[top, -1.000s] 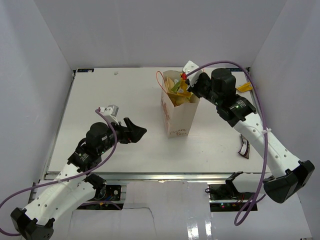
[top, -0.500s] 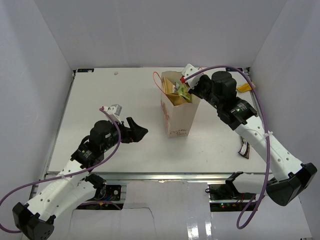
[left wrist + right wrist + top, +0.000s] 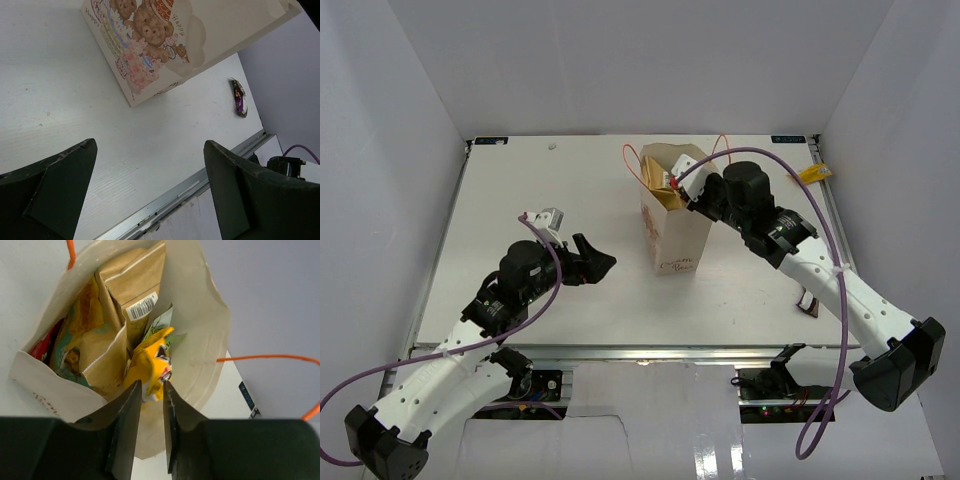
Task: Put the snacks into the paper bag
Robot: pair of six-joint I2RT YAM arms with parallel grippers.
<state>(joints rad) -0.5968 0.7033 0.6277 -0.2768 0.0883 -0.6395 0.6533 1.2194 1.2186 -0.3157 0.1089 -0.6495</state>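
Note:
The cream paper bag (image 3: pixel 672 228) stands upright at mid-table; the left wrist view shows its teddy-bear print (image 3: pixel 150 45). My right gripper (image 3: pixel 684 186) reaches into its mouth. Its jaws (image 3: pixel 151 385) stand only a narrow gap apart, with the lower end of a yellow snack packet (image 3: pixel 147 362) between the tips, inside the bag wall (image 3: pixel 200 315). A yellow-and-teal chip bag (image 3: pixel 80 340), a brown pack (image 3: pixel 135 285), a red packet (image 3: pixel 42 345) and a green one (image 3: pixel 162 322) fill the bag. My left gripper (image 3: pixel 592 260) hangs open and empty (image 3: pixel 150 145), left of the bag.
A dark brown-and-white snack (image 3: pixel 808 298) lies on the table near the right edge, also in the left wrist view (image 3: pixel 239 97). A small yellow packet (image 3: pixel 810 174) lies at the back right corner. Orange cord handles (image 3: pixel 265 358) splay out from the bag. White walls enclose the table.
My right gripper moved down from the bag's right rim into its mouth, carrying the yellow packet inside. The left arm shifted slightly and stayed open.

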